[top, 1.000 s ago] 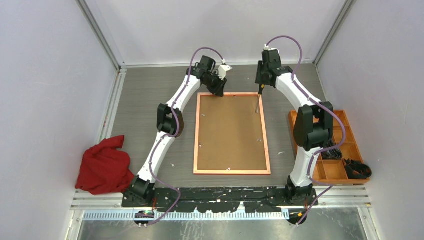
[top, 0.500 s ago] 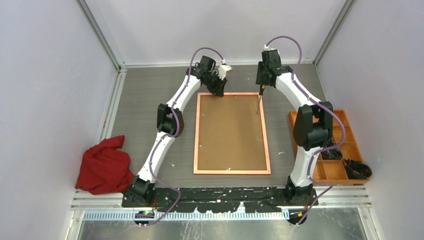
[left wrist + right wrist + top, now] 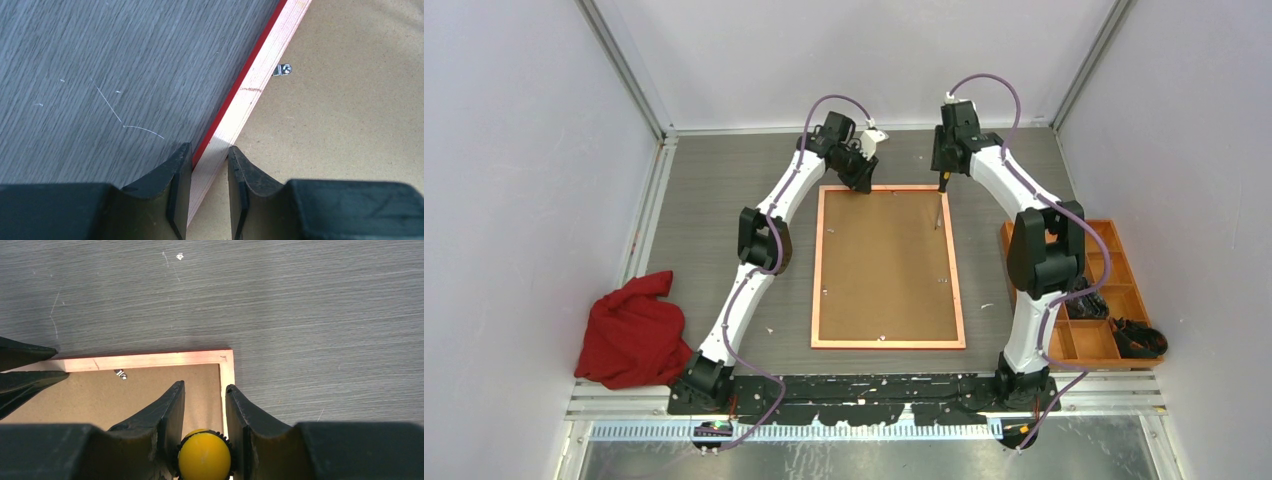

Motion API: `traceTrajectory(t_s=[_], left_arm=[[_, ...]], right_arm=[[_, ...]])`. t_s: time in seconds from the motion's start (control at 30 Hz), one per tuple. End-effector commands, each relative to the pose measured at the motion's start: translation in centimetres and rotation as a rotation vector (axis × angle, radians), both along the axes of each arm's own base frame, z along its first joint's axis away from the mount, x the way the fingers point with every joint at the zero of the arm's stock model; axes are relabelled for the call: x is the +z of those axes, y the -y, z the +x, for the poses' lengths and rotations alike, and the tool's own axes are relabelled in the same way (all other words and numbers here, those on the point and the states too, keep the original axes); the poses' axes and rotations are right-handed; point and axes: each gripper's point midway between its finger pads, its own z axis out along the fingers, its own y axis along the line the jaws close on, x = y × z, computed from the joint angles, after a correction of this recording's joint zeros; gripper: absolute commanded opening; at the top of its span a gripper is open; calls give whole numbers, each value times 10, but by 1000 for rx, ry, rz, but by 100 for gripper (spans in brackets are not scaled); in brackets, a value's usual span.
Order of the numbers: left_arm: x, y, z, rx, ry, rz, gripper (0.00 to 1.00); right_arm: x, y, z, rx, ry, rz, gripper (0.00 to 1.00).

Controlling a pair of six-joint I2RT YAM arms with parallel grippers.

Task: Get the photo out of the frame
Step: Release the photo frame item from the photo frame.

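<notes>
White-shelled arms (image 3: pixel 754 270), black joints (image 3: pixel 759 238) — purple cables (image 3: pixel 844 99) (black, wedge-shaped fingers (image 3: pixel 175 190)).

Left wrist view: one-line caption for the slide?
Left gripper pinching the face-down frame by its rail, brown backing board and a metal clip alongside.

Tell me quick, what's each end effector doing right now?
Left end effector: closed on the rail of the red frame.
Right end effector: closed on a yellow-capped screwdriver.
</notes>
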Motion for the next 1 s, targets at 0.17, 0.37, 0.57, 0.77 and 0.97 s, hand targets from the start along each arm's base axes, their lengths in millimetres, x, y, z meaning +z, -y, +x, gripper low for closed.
traceTrajectory(t_s=[0.17,0.37,0.57,0.77,0.97], left_arm=[[-18,-10,4,59,-23,52,23],[-18,-10,3,57,-23,53,23],[-19,-10,4,57,-23,53,23],[-19,-10,3,58,-24,52,23],[-19,-10,3,58,-25,53,23]], right_arm=[[29,3,18,-28,99,-26,1],[34,3,18,-28,110,-32,1],[34,-1,19,-21,115,-31,1],[41,-13,23,4,155,-73,1],[51,-27,25,27,199,-130,1]])
